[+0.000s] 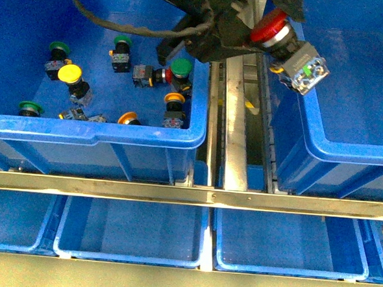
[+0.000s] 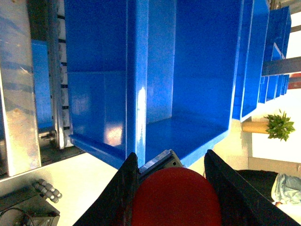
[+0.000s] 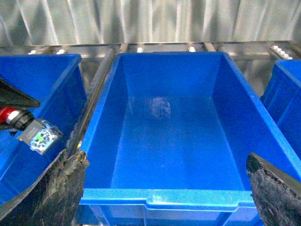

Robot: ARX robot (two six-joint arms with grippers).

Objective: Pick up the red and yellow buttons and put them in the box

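The wide blue plastic bin (image 1: 94, 132) holds three yellow-capped push buttons (image 1: 70, 73), four green-capped ones (image 1: 181, 67) and perhaps one red-capped one (image 1: 164, 75). The left pincer (image 2: 175, 188) clenches a red mushroom-capped push button (image 1: 271, 28) by the rim of the deep bright-blue plastic box (image 1: 347, 153). It should be well over the box's floor before letting go. The right pincer (image 3: 169, 181) gapes empty.

A corrugated sheet-metal wall (image 3: 150, 21) is standing well beyond the right fingers (image 3: 51, 193), catching soft light in streaks; a steel frame rail (image 1: 188, 195) is running across the front view, with shallow blue trays (image 1: 134, 234) sitting beneath it; a pale floor (image 2: 89, 183) is showing just beside the left fingers (image 2: 124, 193); farther past them a potted plant (image 2: 278, 126) is sitting in bright light.
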